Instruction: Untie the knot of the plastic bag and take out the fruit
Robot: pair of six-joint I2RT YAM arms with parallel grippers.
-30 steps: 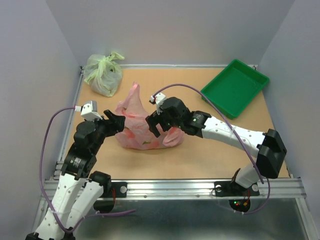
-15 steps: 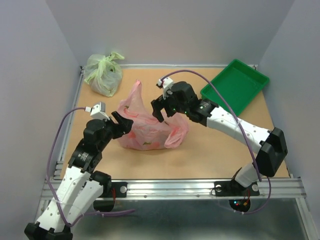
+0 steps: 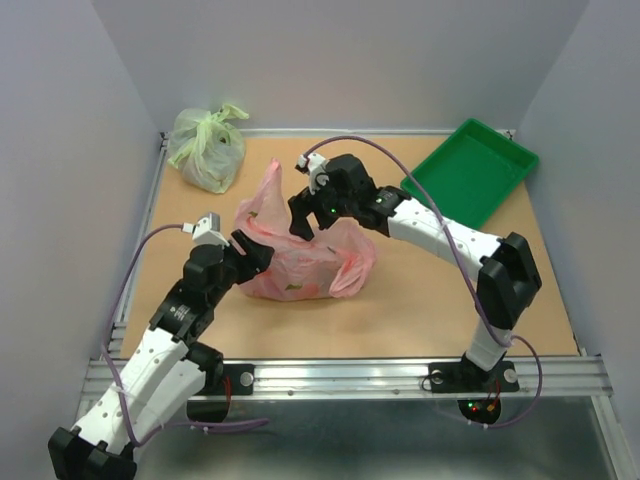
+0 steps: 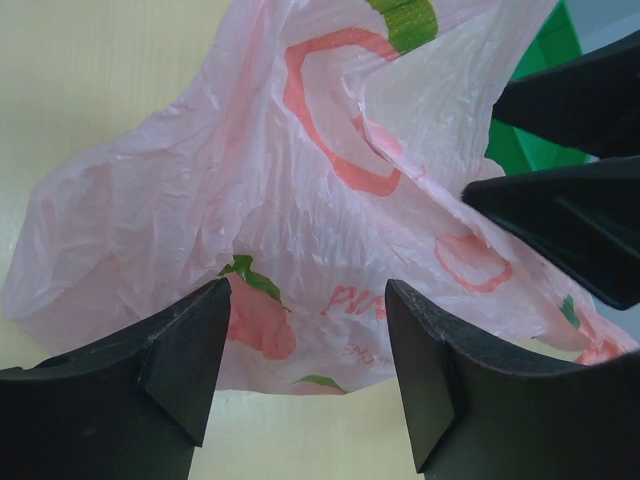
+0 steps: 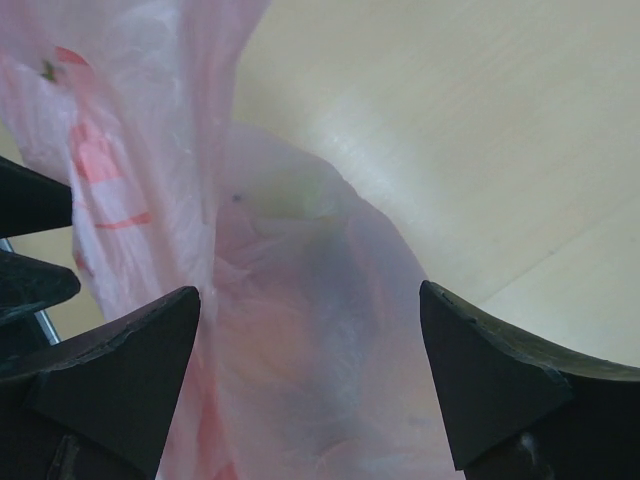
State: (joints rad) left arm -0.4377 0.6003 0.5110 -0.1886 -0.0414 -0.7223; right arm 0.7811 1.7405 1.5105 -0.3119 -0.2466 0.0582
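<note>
While left hand and right hand gape empty at plastic bag, pale green bag far-left, green tray far-right

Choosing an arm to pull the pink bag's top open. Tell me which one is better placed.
Right, probably. The right gripper hangs open over the raised top of the plastic bag, with loose plastic showing between its fingers. The left gripper, also open, sits low at the bag's side.
</note>
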